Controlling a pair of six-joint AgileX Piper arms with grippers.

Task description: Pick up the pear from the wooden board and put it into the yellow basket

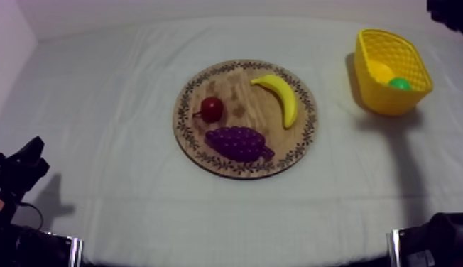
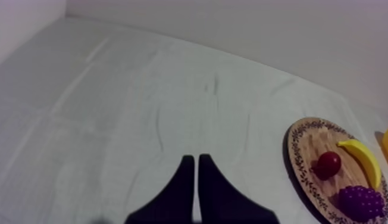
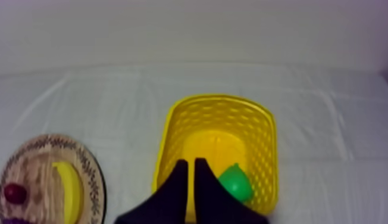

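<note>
Worktop [image 1: 99,142]: pear [image 3: 237,183] in yellow basket [image 3: 265,149], axis unclear; my right claw [image 3: 190,161] near it, left claw [image 2: 193,156], both closed empty.

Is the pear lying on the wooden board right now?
No, the pear lies inside the yellow basket, not on the wooden board.

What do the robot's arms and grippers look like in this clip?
The left arm and right arm are black, blocky shapes. The left gripper and right gripper each have two plain black fingers tapering to slim tips.
</note>
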